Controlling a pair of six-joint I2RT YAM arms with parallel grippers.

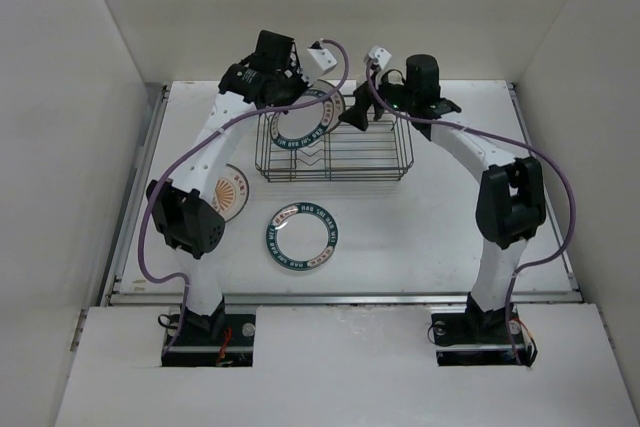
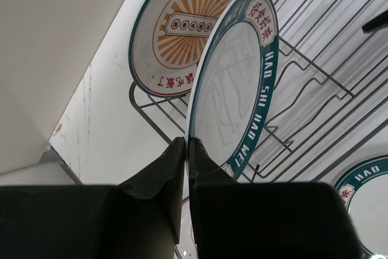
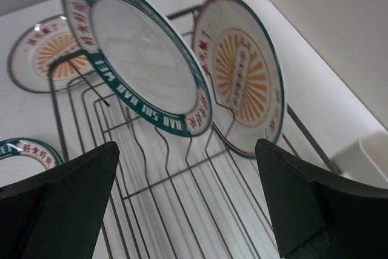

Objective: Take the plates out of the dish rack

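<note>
Left gripper (image 2: 187, 144) is pinched onto the rim of the teal-rimmed plate (image 2: 233, 89), held tilted in the air above the dish rack's (image 1: 335, 177) left end beside a sunburst plate (image 2: 182, 28) (an edge grip, presumably used to lift it straight out), while the right gripper (image 3: 187, 150) hangs wide open over the rack.

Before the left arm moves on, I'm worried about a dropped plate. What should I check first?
1. Left end effector shut on teal plate rim: ok.
2. Teal plate free of rack prongs: ok.
3. Sunburst plate standing in rack, not gripped: ok.
4. Right end effector open, off both plates: ok.
5. Bare table right of the laid plate for set-down: ok.
</note>
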